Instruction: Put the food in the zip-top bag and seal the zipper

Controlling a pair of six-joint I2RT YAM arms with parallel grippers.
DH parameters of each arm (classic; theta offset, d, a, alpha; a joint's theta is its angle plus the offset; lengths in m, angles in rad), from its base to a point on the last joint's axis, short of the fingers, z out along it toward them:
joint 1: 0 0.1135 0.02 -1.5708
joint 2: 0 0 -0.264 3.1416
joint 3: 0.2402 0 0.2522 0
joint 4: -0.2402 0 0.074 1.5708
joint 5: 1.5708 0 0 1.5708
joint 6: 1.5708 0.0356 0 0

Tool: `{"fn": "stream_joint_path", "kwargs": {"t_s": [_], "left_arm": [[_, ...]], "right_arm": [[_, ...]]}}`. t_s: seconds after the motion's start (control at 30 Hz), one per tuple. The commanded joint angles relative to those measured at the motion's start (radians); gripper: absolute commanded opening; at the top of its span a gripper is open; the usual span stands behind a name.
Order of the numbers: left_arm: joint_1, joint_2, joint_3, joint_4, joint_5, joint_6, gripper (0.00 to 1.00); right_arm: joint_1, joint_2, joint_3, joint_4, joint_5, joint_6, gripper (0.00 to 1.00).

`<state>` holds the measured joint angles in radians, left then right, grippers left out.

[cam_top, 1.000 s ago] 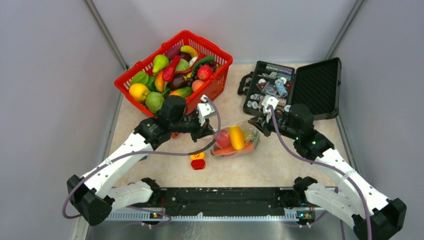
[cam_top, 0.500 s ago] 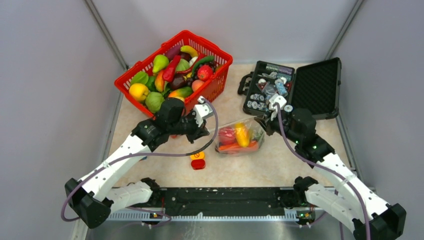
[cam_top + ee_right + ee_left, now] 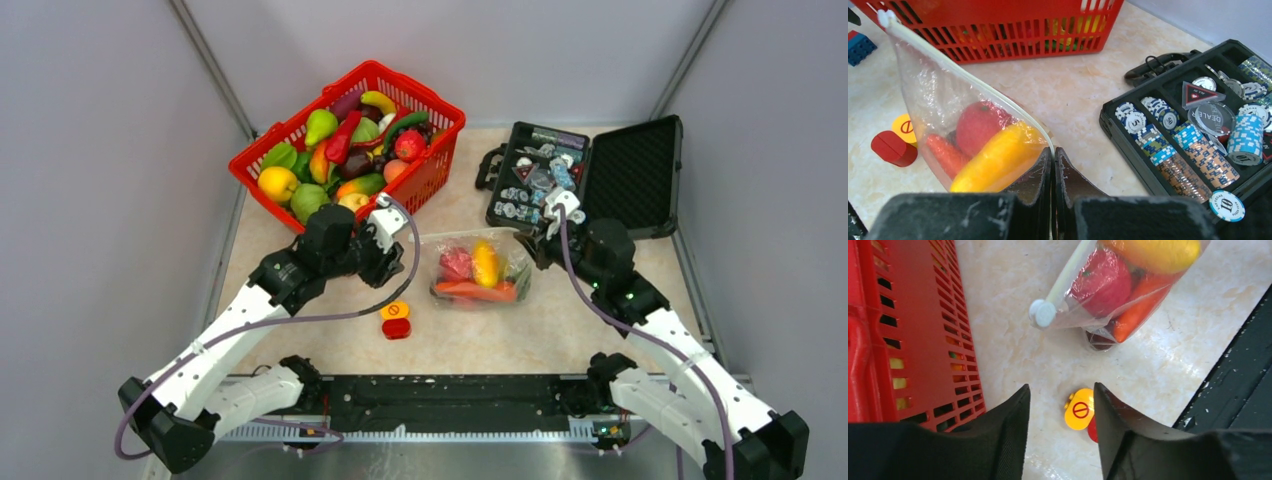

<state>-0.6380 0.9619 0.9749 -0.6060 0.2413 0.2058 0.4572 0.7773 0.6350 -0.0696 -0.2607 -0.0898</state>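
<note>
Right wrist view gives you the best read: the right gripper [image 3: 1053, 155] has its fingers pressed together on the near corner of the clear, crinkly plastic zip-top bag [image 3: 933, 95], right where the thin whitish zipper [image 3: 973, 86] strip ends. The bag rests on the beige marbled table [image 3: 560, 330] between the two arms, in front of the red plastic basket [image 3: 375, 68] and just beside the open black hard case [image 3: 640, 170] of poker chips.

Inside it you can see glossy toy food: a round red piece [image 3: 979, 127], a long yellow one [image 3: 998, 160] and an orange carrot [image 3: 943, 152]. The small white slider [image 3: 1043, 313] sits at the zipper's far end, and the strip reads as one line, so I judge the mouth closed, though you cannot check every part. The left gripper [image 3: 1060, 395] hangs above the table near the orange-and-red button block [image 3: 1079, 410], fingers a modest gap apart and holding nothing.

Expect the film to be soft and slippery, sagging under the light, hard toys — they will likely roll inside. Take hold on the zipper strip or slider — the only stiff part; bare film would probably slip or stretch.
</note>
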Motion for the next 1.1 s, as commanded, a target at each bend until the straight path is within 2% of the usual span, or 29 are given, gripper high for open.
{"fn": "stream_joint_path", "kwargs": {"t_s": [0.0,0.07,0.17,0.2,0.23,0.33,0.5,0.67,0.8,0.93,1.07], "left_arm": [[0.004,-0.007,-0.009,0.062,-0.033,-0.036,0.57],[0.004,-0.012,-0.017,0.088,-0.017,-0.043,0.72],[0.004,-0.033,-0.028,0.13,-0.017,-0.067,0.83],[0.004,-0.044,-0.037,0.152,-0.018,-0.086,0.96],[0.004,-0.055,-0.044,0.176,-0.03,-0.104,0.98],[0.004,-0.093,-0.051,0.223,-0.047,-0.141,0.99],[0.004,-0.206,-0.089,0.326,-0.181,-0.194,0.99],[0.004,-0.301,-0.134,0.413,-0.306,-0.215,0.99],[0.004,-0.299,-0.129,0.397,-0.317,-0.215,0.99],[0.003,-0.283,-0.121,0.381,-0.285,-0.215,0.99],[0.004,-0.271,-0.115,0.38,-0.26,-0.217,0.99]], "right_arm": [[-0.007,-0.035,0.001,0.045,0.004,0.01,0.0],[-0.009,-0.039,0.0,0.043,-0.026,0.001,0.0],[-0.008,-0.041,-0.001,0.045,-0.069,-0.003,0.0],[-0.009,-0.042,0.0,0.044,-0.092,-0.006,0.0],[-0.008,-0.047,0.0,0.047,-0.12,-0.007,0.0],[-0.009,-0.075,0.01,0.047,-0.299,0.001,0.0],[-0.008,-0.166,0.07,0.039,-0.646,0.062,0.0],[-0.008,-0.262,0.168,-0.054,-0.836,0.077,0.0],[-0.008,-0.316,0.238,-0.105,-0.945,0.081,0.0],[-0.008,-0.355,0.248,-0.148,-0.899,0.073,0.0],[-0.008,-0.289,0.216,-0.247,-0.578,0.066,0.0]]}}
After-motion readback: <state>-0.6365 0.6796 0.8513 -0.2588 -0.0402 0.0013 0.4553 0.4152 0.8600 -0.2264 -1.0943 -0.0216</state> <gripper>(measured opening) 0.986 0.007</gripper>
